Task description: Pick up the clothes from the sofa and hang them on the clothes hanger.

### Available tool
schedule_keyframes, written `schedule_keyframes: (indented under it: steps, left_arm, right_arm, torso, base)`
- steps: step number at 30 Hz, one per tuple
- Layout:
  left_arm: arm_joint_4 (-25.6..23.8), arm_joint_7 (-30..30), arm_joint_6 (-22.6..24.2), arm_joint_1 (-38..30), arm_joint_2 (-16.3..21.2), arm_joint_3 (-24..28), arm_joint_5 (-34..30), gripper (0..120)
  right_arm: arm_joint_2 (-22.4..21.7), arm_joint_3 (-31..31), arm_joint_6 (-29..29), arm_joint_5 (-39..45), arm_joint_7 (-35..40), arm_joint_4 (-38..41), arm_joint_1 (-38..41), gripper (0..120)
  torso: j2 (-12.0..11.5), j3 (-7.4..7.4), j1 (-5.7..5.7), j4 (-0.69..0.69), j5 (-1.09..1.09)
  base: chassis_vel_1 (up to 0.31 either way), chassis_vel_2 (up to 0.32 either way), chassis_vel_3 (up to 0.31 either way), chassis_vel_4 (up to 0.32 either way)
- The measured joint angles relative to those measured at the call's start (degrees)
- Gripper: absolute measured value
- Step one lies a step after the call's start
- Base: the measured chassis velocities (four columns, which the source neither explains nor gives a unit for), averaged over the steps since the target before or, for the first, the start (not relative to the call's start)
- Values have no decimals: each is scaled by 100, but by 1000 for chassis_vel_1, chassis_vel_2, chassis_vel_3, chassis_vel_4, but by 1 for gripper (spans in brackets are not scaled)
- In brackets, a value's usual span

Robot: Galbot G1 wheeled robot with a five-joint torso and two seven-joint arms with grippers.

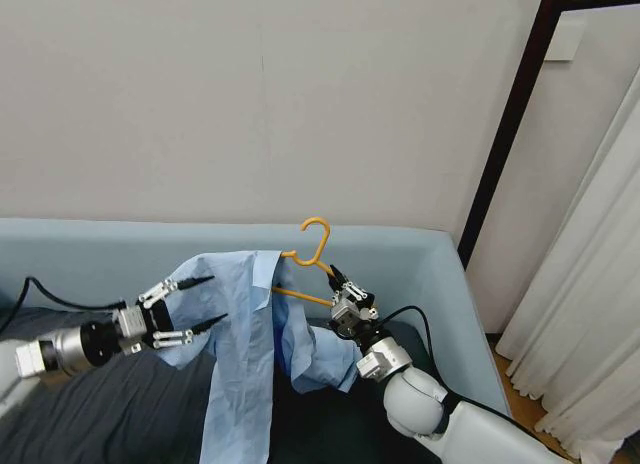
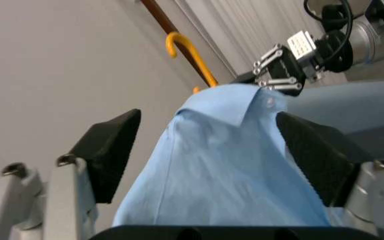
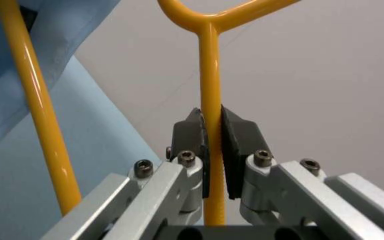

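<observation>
Above the sofa (image 1: 420,259), we are clamping the hanger (image 1: 316,246) in the right gripper (image 1: 338,282) at three o'clock and holding the left gripper (image 1: 215,300) open at nine o'clock around the half-hung shirt (image 1: 245,329), judging it light, limp and slippery.

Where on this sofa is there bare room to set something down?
Bare dark seat lies at the robot's left, bordered by the left hand and the hanging shirt. The middle is crowded: the right hand grips the hanger there.

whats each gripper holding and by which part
Right gripper: the hanger, jaws shut on a straight bar below its fork. Left gripper: nothing, jaws open either side of the shirt.
</observation>
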Motion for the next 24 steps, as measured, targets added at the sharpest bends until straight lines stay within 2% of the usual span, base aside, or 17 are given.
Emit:
schedule_keyframes:
  steps: [2, 7, 10, 14, 17, 21, 24]
  left_arm:
    - [239, 336, 268, -216, 257, 139, -245, 95]
    - [564, 742, 705, -286, 516, 252, -742, 100]
    - [646, 866, 913, -282, 506, 282, -923, 100]
    - [699, 1128, 1305, -250, 284, 394, -996, 100]
    - [711, 1187, 1390, -253, 223, 436, -970, 100]
    - [765, 1439, 1578, -239, 45, 499, -788, 93]
    - [816, 1523, 1595, -220, 9, 498, -729, 78]
  right_arm:
    - [40, 90, 105, -306, -35, -29, -105, 5]
    - [182, 40, 246, -726, -66, -92, -121, 5]
    - [269, -70, 342, -888, -90, -156, -52, 5]
    - [445, -273, 493, -1231, -114, -253, 73, 5]
    - [457, -297, 509, -1289, -117, -246, 74, 5]
    - [469, -296, 560, -1435, -123, -202, 12, 5]
    - [455, -254, 637, -1532, -138, -200, -53, 5]
  torso:
    - [0, 0, 0, -1, 0]
    - [0, 0, 0, 1, -1]
    - [0, 0, 0, 2, -1]
    - [0, 0, 0, 3, -2]
    - [0, 0, 0, 2, -1]
    - [0, 0, 0, 1, -2]
    - [0, 0, -1, 0, -1]
  base:
    - [0, 0, 0, 0]
    - [0, 0, 0, 0]
    - [0, 0, 0, 0]
    - [0, 0, 0, 0]
    - [0, 0, 0, 0]
    - [0, 0, 0, 0]
    - [0, 0, 0, 0]
